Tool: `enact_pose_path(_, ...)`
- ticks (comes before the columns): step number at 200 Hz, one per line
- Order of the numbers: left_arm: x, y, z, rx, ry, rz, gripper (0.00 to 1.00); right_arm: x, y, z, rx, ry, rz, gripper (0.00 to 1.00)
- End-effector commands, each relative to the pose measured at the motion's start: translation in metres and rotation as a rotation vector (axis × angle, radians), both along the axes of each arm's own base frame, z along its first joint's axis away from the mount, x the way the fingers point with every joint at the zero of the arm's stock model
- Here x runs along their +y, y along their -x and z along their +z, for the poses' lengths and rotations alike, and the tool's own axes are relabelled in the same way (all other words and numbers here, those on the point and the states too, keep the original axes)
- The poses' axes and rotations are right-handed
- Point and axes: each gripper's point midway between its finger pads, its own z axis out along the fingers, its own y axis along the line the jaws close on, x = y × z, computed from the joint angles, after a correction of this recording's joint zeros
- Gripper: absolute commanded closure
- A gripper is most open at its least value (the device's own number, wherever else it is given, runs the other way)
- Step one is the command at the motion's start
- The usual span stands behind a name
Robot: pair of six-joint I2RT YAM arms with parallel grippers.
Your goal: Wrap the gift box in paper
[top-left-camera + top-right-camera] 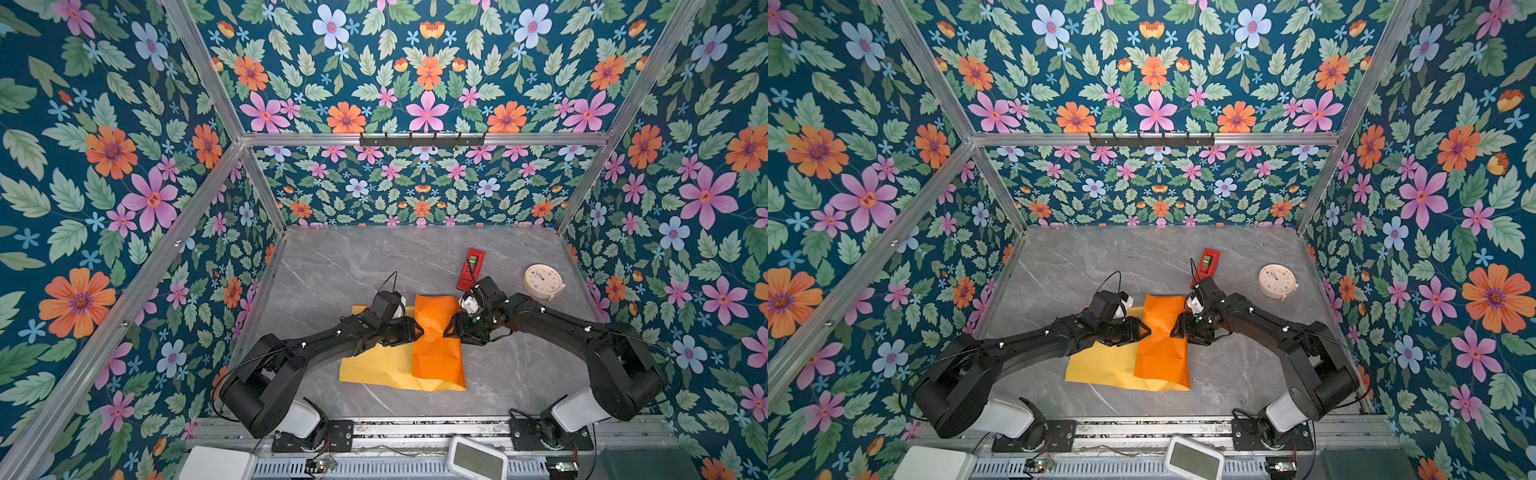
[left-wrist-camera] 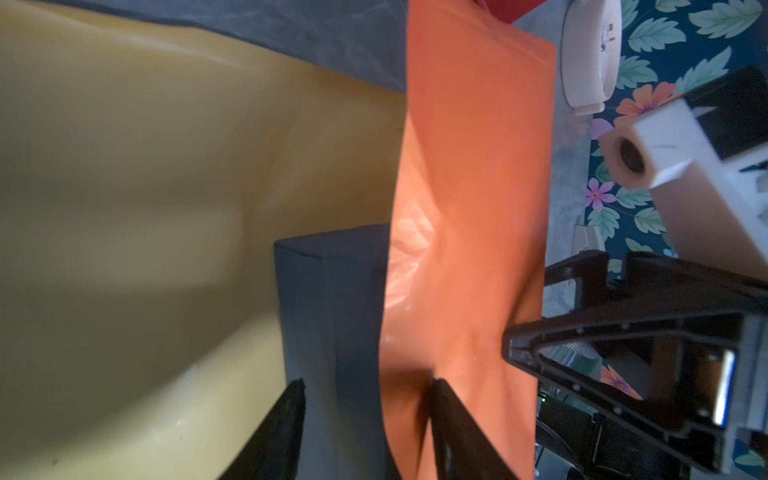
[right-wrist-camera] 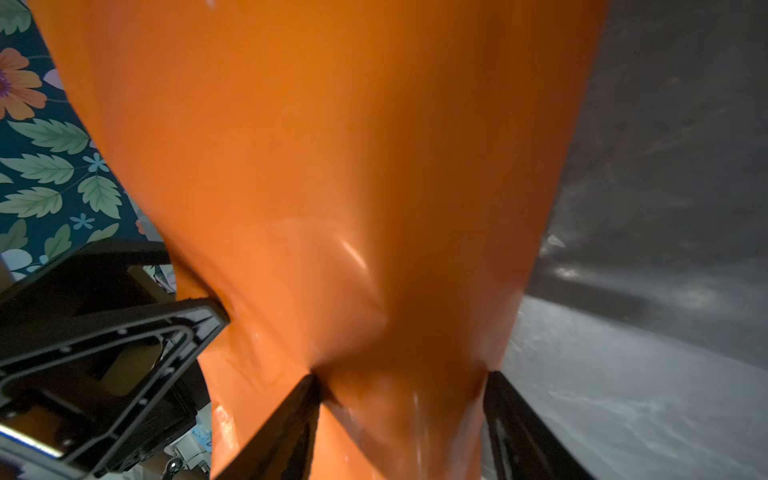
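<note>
The gift box (image 2: 332, 316) shows only in the left wrist view: one dark blue corner and two plain faces. It rests on the yellow side of the paper (image 2: 145, 187), and the orange side is folded over its top. In both top views the flap and the arms hide it, so which way it points cannot be told.

In a top view the paper (image 1: 376, 368) lies at mid-table, closer to the near edge. Its yellow part spreads left. The orange flap's long axis runs from far to near, and the flap is pinched to a waist between the two arms.

The left end effector (image 2: 366, 381) straddles the box's edge, one finger by the blue face and one on the orange. Whether it is grasping or released I cannot tell. The right end effector (image 3: 402, 375) meets the flap from the opposite side and is clenched on the paper. The paper puckers at both fingertips, which the right wrist view shows.

Bare table (image 1: 332, 266) lies beyond the paper's far edge and to the right of its right edge. A red tape dispenser (image 1: 470, 268) sits just beyond the right arm's wrist. A cream clock (image 1: 542, 281) stands further right, near the wall.
</note>
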Motion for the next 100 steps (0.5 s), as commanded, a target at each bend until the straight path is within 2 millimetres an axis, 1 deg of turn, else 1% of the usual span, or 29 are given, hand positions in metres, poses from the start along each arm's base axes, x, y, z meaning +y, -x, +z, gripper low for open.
enact_pose_path(1,-0.002,-0.002,0.01,0.01,0.018,0.018,0.39,-0.018,0.008,-0.023,0.033,0.124,-0.023,0.36)
enact_pose_path(9,-0.005,-0.004,0.015,0.007,0.03,0.014,0.36,-0.017,0.009,-0.024,0.036,0.127,-0.019,0.36)
enact_pose_path(24,-0.008,-0.004,0.015,0.016,0.033,0.003,0.32,-0.016,0.01,-0.026,0.039,0.13,-0.015,0.36)
enact_pose_path(52,-0.009,0.001,-0.001,0.067,-0.01,-0.034,0.3,-0.017,0.011,-0.026,0.037,0.14,-0.01,0.36)
enact_pose_path(67,-0.008,0.004,-0.007,0.08,-0.021,-0.042,0.34,-0.019,0.01,-0.026,0.032,0.15,-0.009,0.36)
enact_pose_path(84,-0.006,0.005,-0.012,0.092,-0.037,-0.045,0.44,-0.019,0.009,-0.022,0.022,0.151,-0.008,0.36)
enact_pose_path(100,-0.002,0.008,-0.018,0.102,-0.051,-0.042,0.54,-0.019,0.006,-0.016,0.009,0.154,-0.009,0.33)
